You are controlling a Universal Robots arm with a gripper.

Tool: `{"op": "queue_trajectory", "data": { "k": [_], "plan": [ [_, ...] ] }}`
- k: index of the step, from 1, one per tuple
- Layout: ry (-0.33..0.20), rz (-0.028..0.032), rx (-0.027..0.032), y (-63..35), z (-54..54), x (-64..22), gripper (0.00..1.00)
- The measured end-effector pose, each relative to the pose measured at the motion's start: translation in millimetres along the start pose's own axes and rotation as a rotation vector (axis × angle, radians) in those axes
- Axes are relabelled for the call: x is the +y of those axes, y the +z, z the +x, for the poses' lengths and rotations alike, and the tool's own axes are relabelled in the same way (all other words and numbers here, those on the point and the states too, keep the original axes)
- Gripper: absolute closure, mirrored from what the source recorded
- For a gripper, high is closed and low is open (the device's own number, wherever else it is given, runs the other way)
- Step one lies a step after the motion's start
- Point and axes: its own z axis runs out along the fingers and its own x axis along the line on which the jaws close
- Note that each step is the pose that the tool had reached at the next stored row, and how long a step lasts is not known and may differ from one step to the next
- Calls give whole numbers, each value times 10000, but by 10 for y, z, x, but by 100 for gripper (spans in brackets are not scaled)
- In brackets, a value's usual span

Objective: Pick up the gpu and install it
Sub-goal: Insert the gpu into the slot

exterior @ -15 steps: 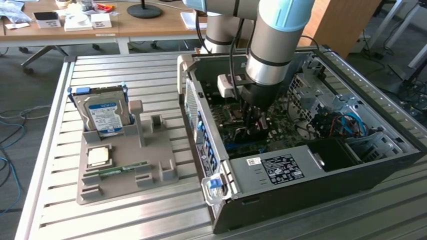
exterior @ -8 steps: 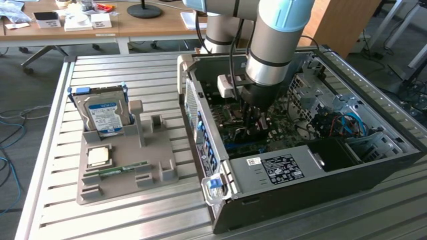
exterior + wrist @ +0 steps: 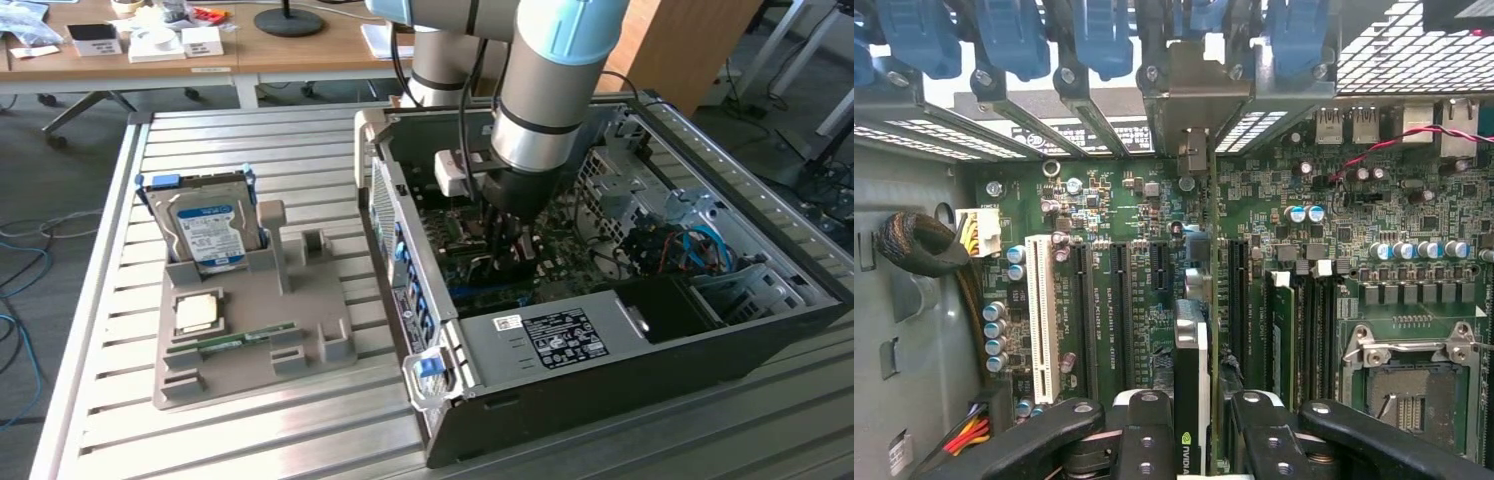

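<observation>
Black gripper (image 3: 1192,440) fingers pinching gpu (image 3: 1192,370) edge-on — lowered inside open computer case (image 3: 747,300), card standing upright over motherboard (image 3: 1124,210) slots, bracket toward rear wall.

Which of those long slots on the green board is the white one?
It's the white slot, the one nearest the bundle of red and yellow wires. The other long slots beside it are all black.

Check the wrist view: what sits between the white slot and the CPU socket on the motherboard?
The gpu, edge-on and clamped in the gripper, stands over the dark slots between the white slot and the CPU socket, seen in the wrist view.
</observation>
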Motion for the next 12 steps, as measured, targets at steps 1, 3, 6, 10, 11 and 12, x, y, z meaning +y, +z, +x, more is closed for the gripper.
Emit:
{"op": "queue_trajectory", "data": {
  "k": [1, 3, 6, 10, 11, 12],
  "plan": [
    [0, 0, 1, 1, 1, 0, 73],
    [-1, 0, 3, 6, 3, 1, 73],
    [-2, 0, 2, 11, 2, 0, 73],
    [-3, 2, -3, 15, 5, 1, 73],
    [-4, 4, -9, 18, 8, 3, 73],
    [-5, 5, -12, 20, 10, 4, 73]
  ]
}}
